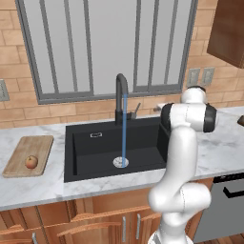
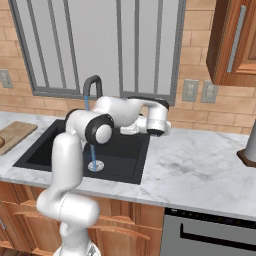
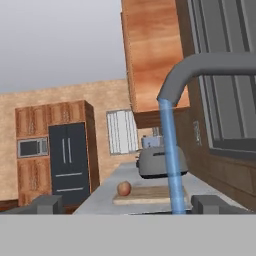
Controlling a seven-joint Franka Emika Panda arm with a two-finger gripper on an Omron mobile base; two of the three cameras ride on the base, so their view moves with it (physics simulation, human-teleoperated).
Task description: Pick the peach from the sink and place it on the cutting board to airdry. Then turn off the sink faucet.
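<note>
The peach [image 1: 31, 162] rests on the cutting board [image 1: 28, 143] on the counter left of the sink [image 1: 95, 143]. The hand view looks along the counter at the peach [image 3: 124, 188] and the board [image 3: 150, 196]. Water runs in a blue stream [image 1: 124, 133] from the sink faucet [image 1: 121, 93] into the basin near the drain. My gripper [image 3: 128, 204] is open and holds nothing. It hovers over the sink's back right, just right of the faucet's silver lever [image 1: 136, 109], mostly hidden behind my arm [image 1: 186, 138].
A toaster [image 3: 161, 162] stands beyond the board. Wall outlets [image 1: 200, 76] sit right of the window. A dishwasher [image 2: 210, 235] is below the right counter, and a dark object [image 2: 248, 147] stands at its far right. A wall cabinet [image 2: 232, 40] hangs upper right.
</note>
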